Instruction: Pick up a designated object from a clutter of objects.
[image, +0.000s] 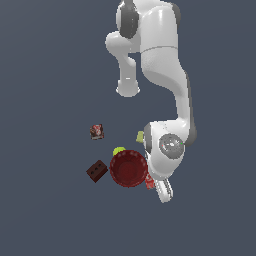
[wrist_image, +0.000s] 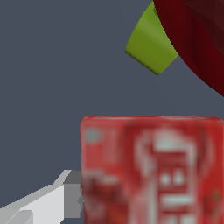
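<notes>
The designated object, a flat bright-red packet (wrist_image: 151, 170) with white printing, fills much of the wrist view. In the exterior view only a sliver of it (image: 149, 182) shows between the dark red ribbed bowl (image: 128, 168) and my hand. My gripper (image: 165, 192) is low at the packet, on the exterior view's right of the bowl. One pale finger (wrist_image: 52, 203) lies against the packet's edge. The other finger is hidden, so I cannot tell how the jaws stand.
A yellow-green ball (image: 119, 150) sits behind the bowl. A dark brown brick (image: 97, 171) lies on the bowl's left in the exterior view. A small dark box with a pinkish picture (image: 97, 132) stands farther back. A pale green slab (image: 140, 136) peeks out beside my arm.
</notes>
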